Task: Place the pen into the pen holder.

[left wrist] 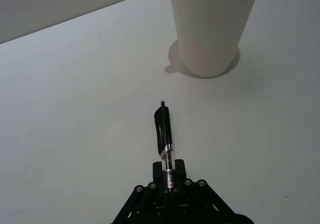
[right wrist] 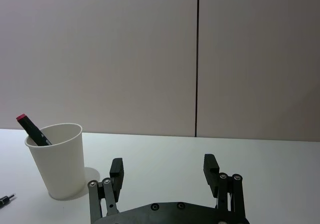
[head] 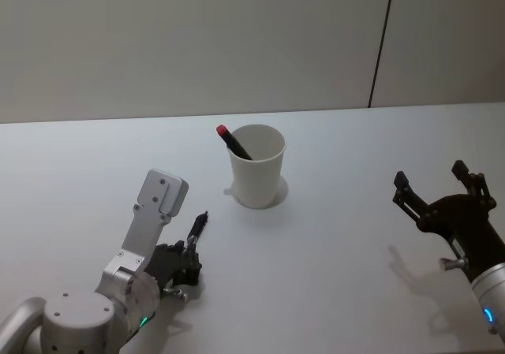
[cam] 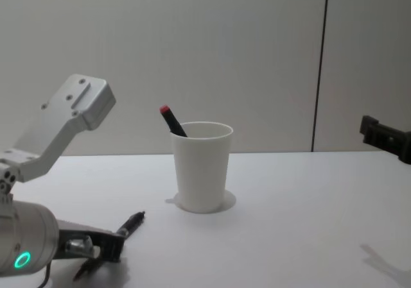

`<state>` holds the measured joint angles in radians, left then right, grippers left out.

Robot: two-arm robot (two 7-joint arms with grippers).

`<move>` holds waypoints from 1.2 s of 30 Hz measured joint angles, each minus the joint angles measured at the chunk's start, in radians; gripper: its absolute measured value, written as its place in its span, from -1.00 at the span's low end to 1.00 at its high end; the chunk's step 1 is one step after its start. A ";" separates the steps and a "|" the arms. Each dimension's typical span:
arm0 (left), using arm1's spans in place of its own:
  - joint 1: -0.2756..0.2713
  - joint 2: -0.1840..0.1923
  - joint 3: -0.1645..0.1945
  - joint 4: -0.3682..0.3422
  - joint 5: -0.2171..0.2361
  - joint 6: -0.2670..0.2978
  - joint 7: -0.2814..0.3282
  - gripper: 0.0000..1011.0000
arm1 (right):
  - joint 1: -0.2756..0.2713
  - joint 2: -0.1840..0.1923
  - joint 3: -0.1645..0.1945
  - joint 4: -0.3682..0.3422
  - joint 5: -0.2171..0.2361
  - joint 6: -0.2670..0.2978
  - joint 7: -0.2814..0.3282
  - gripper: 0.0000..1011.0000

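Black pen is clamped in the left claw, low by the tabletop, tip aimed at the white pen holder nearby. A red-capped pen leans inside. Right claw hovers spread apart, well off right.

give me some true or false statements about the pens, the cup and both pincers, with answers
1. The left pincer is shut on a black pen. True.
2. The pen holder lies on its side. False: it stands upright on the table.
3. A red-capped pen leans inside the pen holder. True.
4. The right pincer grips the pen holder. False: it is open, holds nothing, and is off to the robot's right, apart from the cup.
5. The black pen's tip is inside the pen holder. False: the tip points toward the cup but stops short of it, low near the table.
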<state>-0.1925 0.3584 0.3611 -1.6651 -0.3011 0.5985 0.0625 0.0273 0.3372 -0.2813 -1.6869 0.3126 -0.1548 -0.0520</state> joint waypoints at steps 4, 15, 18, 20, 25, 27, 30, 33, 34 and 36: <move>0.001 0.000 -0.002 -0.006 0.006 -0.014 0.000 -0.72 | 0.000 0.000 0.000 0.000 0.000 0.000 0.000 0.98; 0.005 0.009 -0.023 -0.036 0.025 -0.099 0.014 -0.72 | 0.000 0.000 0.000 0.000 0.000 0.000 0.000 0.98; 0.006 0.013 -0.029 -0.043 0.028 -0.120 0.021 -0.72 | 0.000 0.000 0.000 0.000 0.000 0.000 0.000 0.98; 0.007 0.015 -0.034 -0.050 0.032 -0.143 0.030 -0.72 | 0.000 0.000 0.000 0.000 0.000 0.000 0.000 0.98; 0.008 0.019 -0.046 -0.060 0.039 -0.193 0.048 -0.72 | 0.000 0.000 0.000 0.000 0.000 0.000 0.000 0.98; 0.008 0.019 -0.051 -0.063 0.043 -0.221 0.056 -0.72 | 0.000 0.000 0.000 0.000 0.000 0.000 0.000 0.98; 0.009 0.019 -0.057 -0.065 0.049 -0.259 0.064 -0.72 | 0.000 0.000 0.000 0.000 0.000 0.000 0.000 0.98; 0.009 0.019 -0.061 -0.066 0.057 -0.299 0.068 -0.72 | 0.000 0.000 0.000 0.000 0.000 0.000 0.000 0.98; 0.009 0.019 -0.062 -0.066 0.059 -0.310 0.068 -0.72 | 0.000 0.000 0.000 0.000 0.000 0.000 0.000 0.98; 0.010 0.019 -0.064 -0.066 0.065 -0.340 0.068 -0.72 | 0.000 0.000 0.000 0.000 0.000 0.000 0.000 0.98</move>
<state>-0.1826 0.3772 0.2970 -1.7309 -0.2357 0.2584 0.1303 0.0273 0.3372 -0.2814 -1.6868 0.3126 -0.1548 -0.0520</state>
